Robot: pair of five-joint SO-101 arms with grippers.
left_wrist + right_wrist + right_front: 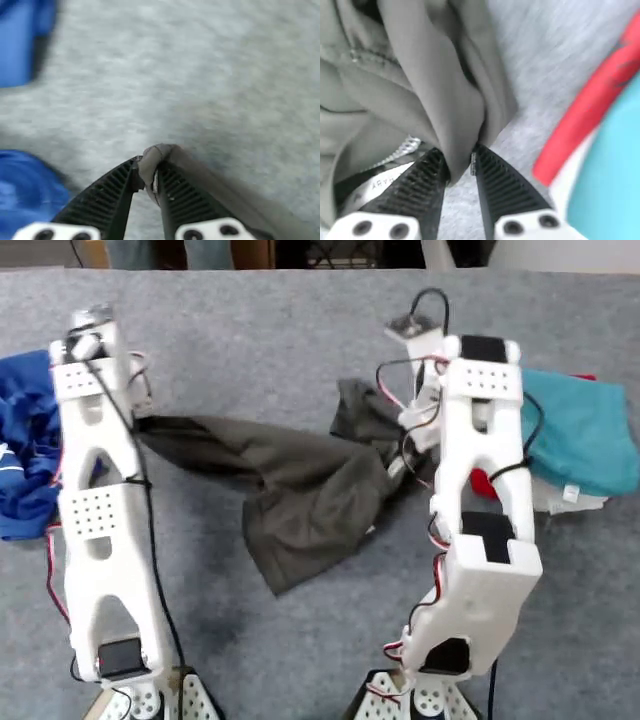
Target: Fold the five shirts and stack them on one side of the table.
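**High view:** an olive shirt (300, 490) lies bunched at the centre of the table (300, 330), stretched from 9 to 3 o'clock. A blue shirt (25, 450) sits at far 9 and a teal shirt (580, 435) at far 3.

**Left wrist view:** the left gripper (147, 176) has narrow jaws that nip only a hem tip.

**Right wrist view:** the right gripper (461, 161) has narrow jaws pinching a thick fold, with a red shirt (590, 110) nearby.

**Risk:** spreading the cloth may pull the thin hem tip free, and the right gripper may snag the red shirt.

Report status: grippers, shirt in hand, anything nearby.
Left gripper shut on grey shirt. Right gripper shut on same shirt. Shirt crumpled, strung between them. Blue shirt, teal shirt lie off to the sides.
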